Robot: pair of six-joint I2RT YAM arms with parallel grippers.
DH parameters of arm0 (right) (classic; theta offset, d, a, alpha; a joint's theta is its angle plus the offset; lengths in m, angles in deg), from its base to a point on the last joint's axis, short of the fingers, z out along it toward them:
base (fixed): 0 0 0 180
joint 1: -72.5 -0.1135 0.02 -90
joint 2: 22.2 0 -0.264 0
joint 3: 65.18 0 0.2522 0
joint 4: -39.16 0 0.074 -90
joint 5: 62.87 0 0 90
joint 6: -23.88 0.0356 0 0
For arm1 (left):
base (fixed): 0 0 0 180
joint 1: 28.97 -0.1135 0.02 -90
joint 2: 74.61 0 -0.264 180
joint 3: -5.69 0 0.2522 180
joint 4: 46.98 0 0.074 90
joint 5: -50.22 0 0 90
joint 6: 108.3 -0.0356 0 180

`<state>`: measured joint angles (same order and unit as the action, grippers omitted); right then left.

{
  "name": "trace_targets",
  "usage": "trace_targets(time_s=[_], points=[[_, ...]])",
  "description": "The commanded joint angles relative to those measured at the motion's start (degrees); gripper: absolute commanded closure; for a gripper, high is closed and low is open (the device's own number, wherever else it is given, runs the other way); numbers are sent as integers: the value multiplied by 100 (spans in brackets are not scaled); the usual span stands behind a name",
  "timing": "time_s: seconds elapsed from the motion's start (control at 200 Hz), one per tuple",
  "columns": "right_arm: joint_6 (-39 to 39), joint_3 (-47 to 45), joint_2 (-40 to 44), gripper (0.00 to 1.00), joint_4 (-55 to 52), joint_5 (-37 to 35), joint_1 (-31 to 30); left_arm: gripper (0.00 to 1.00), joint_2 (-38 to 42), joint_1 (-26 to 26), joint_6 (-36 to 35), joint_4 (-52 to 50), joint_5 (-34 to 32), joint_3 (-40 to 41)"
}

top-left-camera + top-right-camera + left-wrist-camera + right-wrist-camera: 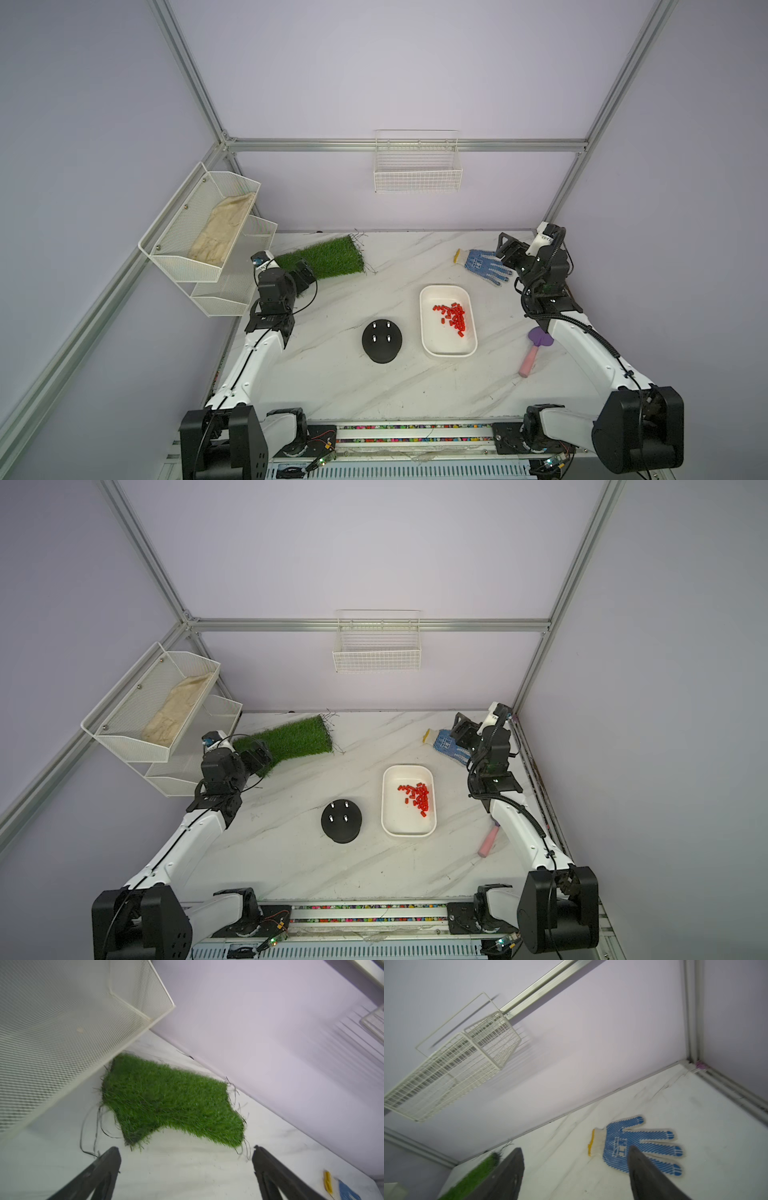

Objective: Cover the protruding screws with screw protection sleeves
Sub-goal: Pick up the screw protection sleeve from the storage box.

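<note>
1. Left wrist view, and it's smeared. The left gripper (pixel 185 1148) is cut off by the lower edge, its fingers wide apart with nothing between them. The grass mat (pixel 166 1101) fills mid-frame.
2. Right wrist view, blurred too. The right gripper (pixel 575 1148) has its fingers apart, clamping nothing. One dark finger overlaps the blue dotted glove (pixel 616 1147) at lower right.
3. In a top view the right arm hides much of that glove and the head of the pink-handled tool (pixel 487 843) at right.
4. On to containers. The white tray (pixel 440 343), right of centre, holds the screw protection sleeves (pixel 455 318), a red heap toward its right side, too small to count.
5. The protruding screws (pixel 389 339) are four pale studs, all bare, on the black dome base (pixel 382 353) just left of the tray and well apart from both grippers.
6. The mesh shelf (pixel 183 264) at left carries a beige cloth (pixel 222 232) in its upper tier. The lower tier sits partly behind the left arm, so I can't tell its contents. A wire basket (pixel 417 178) hangs upper centre
</note>
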<state>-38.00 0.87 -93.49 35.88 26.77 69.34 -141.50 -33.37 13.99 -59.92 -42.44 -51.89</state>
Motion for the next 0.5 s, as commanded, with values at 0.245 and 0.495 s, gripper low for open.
trace_targets(time_s=[0.245,0.495], points=[[-25,1424,-891,55,-3139,1106,-567,30,-666,701,397,-1627,2519,-1248],[-46,1691,-1344,69,-4152,617,-1611,34,-728,1467,515,-1978,2431,-1633]])
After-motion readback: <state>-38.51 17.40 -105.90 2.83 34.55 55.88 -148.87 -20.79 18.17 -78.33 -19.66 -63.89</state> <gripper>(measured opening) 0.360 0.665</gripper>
